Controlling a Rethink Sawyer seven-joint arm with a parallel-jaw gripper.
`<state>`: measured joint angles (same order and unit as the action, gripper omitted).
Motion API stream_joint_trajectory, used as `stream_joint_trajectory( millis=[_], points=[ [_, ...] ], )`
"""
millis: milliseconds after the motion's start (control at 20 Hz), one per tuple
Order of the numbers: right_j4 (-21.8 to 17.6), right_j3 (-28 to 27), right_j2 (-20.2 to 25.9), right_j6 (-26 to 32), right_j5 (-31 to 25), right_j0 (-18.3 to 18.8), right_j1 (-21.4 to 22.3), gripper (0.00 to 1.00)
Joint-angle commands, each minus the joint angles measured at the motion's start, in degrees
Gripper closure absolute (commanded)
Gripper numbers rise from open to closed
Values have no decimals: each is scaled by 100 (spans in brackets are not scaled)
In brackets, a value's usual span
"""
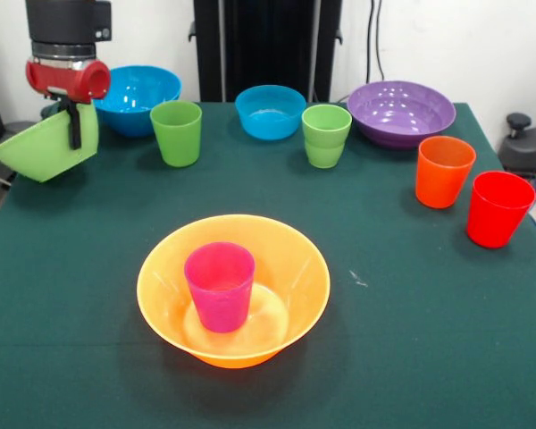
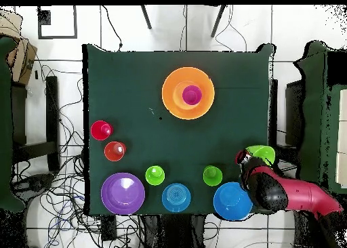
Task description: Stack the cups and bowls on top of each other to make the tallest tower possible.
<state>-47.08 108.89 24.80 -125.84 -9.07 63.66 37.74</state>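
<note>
The gripper [image 1: 74,132] grips the tilted green bowl [image 1: 45,147] off the table's [image 1: 411,340] edge.

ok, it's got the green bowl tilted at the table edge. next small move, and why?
Probably carry the green bowl toward the pink cup standing in the orange bowl. The gripper holds the bowl by its rim, lifted and tilted at the table's edge, away from the stack; the cup's open top is free to take it.

Pink cup [image 1: 220,285] upright inside orange bowl [image 1: 165,295]; green bowl [image 1: 45,147] seemingly tilted.
</note>
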Motion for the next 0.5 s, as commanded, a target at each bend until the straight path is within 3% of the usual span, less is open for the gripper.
stream_joint_trajectory(
  millis=[50, 500],
  points=[
    [335, 57, 544, 252, -597, -355, 221, 100],
    [580, -134, 304, 112, -643, -787, 240, 100]
  ],
)
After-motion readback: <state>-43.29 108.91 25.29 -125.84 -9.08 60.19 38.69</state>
